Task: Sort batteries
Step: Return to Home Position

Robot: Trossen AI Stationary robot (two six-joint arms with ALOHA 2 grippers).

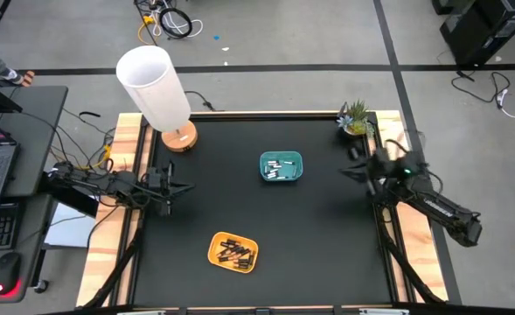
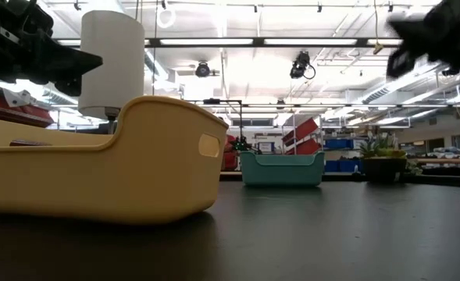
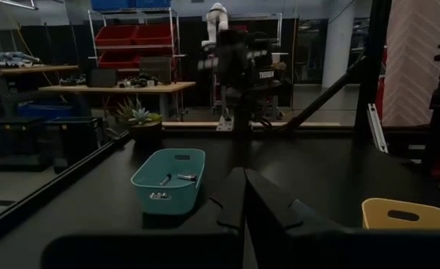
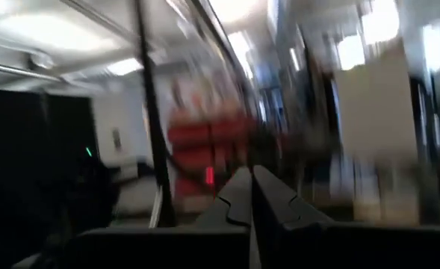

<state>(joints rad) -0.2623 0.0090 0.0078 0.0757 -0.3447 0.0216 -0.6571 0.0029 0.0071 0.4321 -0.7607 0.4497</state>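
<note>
Two trays (image 1: 299,158) of batteries (image 1: 279,166) between left gripper (image 1: 184,186) and right gripper (image 1: 350,172)

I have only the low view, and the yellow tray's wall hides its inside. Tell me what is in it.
Observer: From above, the yellow tray holds a heap of dark batteries.
Operator: Now give me the teal tray.
Observer: The teal tray holds several silvery batteries.
Operator: Report both grippers.
Observer: Both are shut on nothing. The left gripper hangs near the table's left edge, by the lamp base. The right gripper hangs near the right edge, by the potted plant.
</note>
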